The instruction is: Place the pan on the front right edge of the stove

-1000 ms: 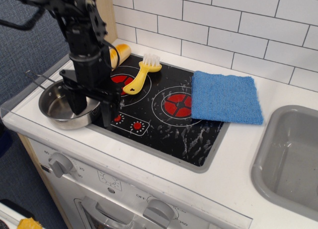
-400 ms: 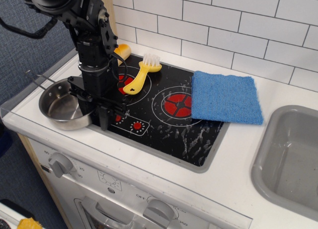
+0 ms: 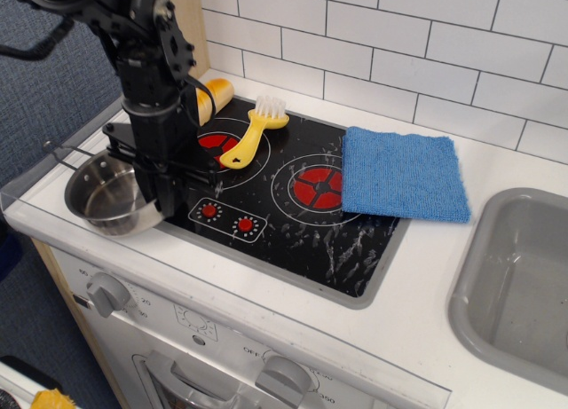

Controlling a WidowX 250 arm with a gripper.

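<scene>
Your gripper point(image 3: 166, 205) sat at the pan's point(image 3: 106, 196) right rim, fingers pointing down, apparently clamped on that rim, though the arm hid the contact, so you couldn't tell for sure. The pan was just left of the gripper, off the stove's point(image 3: 293, 223) left edge, its wire handle pointing away to the left. You were at the grasp-and-lift step. Next you needed a firm hold, a lift, then a carry far to the right, to the bare front corner nearer you than the cloth point(image 3: 404, 174).
</scene>
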